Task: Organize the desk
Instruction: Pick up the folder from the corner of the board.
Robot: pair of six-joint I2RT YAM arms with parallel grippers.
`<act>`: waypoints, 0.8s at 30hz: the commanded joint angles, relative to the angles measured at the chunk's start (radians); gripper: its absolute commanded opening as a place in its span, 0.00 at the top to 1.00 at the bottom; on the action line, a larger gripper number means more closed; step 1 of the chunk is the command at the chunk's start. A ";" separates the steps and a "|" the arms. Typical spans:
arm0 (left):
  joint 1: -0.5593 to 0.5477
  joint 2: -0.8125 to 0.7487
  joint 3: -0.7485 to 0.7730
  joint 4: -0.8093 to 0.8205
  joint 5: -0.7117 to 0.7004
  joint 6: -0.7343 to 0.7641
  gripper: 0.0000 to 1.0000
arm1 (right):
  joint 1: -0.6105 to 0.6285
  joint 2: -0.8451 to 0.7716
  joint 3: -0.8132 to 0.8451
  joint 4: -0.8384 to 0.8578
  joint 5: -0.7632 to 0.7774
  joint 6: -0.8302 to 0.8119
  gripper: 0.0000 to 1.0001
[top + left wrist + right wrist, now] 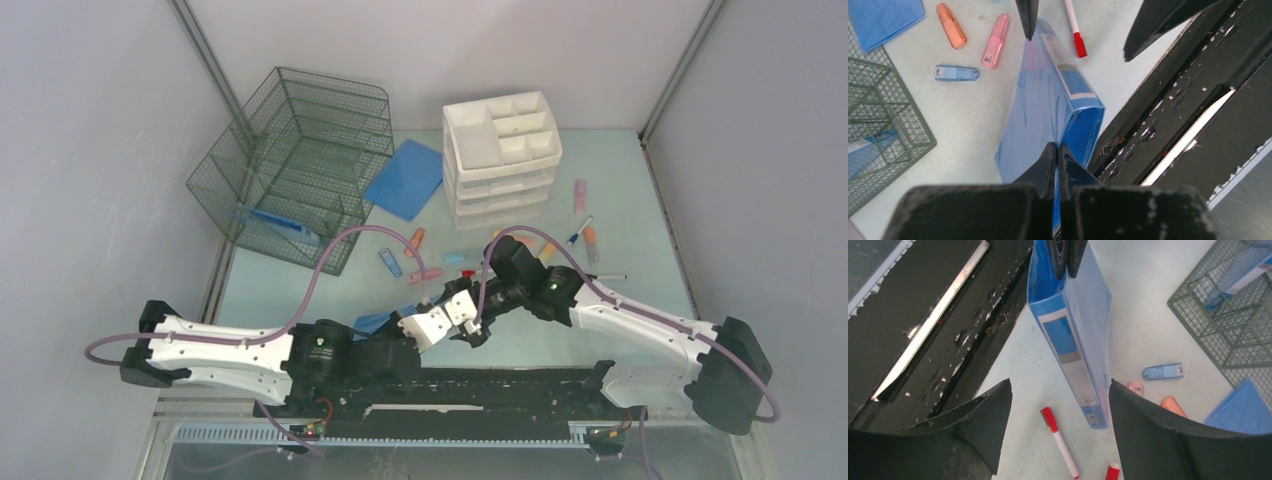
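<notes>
Progress looks early, judging from the top view. The pale green tabletop (640, 200) carries a wire basket (300, 160) at the far left with one filed binder (275, 222) already in it. A white drawer organizer (500, 155) stands at far centre, with a blue folder (405, 178) lying flat between the two. Pens, markers and highlighters lie scattered loose in front of the organizer, none of them sorted. A blue binder (372, 322) shows as a sliver at the near edge, under the left arm.

From the left wrist, the left pincer (1057, 147) is clenched on the near end of that blue binder, which is held up above the table beside the black front rail (1168, 125). An orange highlighter (951, 26), a pink highlighter (996, 41) and a red-capped marker (1075, 30) lie loose past it.

From the right wrist, the right pincer (1060, 382) is spread wide, one finger on each side of the binder's spine, not gripping it.

What is left, I judge: filing this binder in the basket, then the folder and every small item.
</notes>
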 commanded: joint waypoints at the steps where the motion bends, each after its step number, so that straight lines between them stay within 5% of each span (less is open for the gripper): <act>1: 0.017 -0.035 0.027 0.072 0.026 0.053 1.00 | 0.051 0.054 0.009 0.162 0.035 0.145 0.25; 13: 0.032 -0.096 0.012 0.139 0.056 0.073 1.00 | 0.101 0.090 -0.036 0.305 0.024 0.275 0.47; 19: 0.039 -0.121 0.014 0.135 0.020 0.061 0.99 | 0.082 0.069 -0.035 0.296 0.000 0.276 0.78; 24: 0.042 -0.199 0.028 0.148 -0.051 0.036 0.72 | 0.053 0.045 -0.035 0.284 -0.029 0.281 1.00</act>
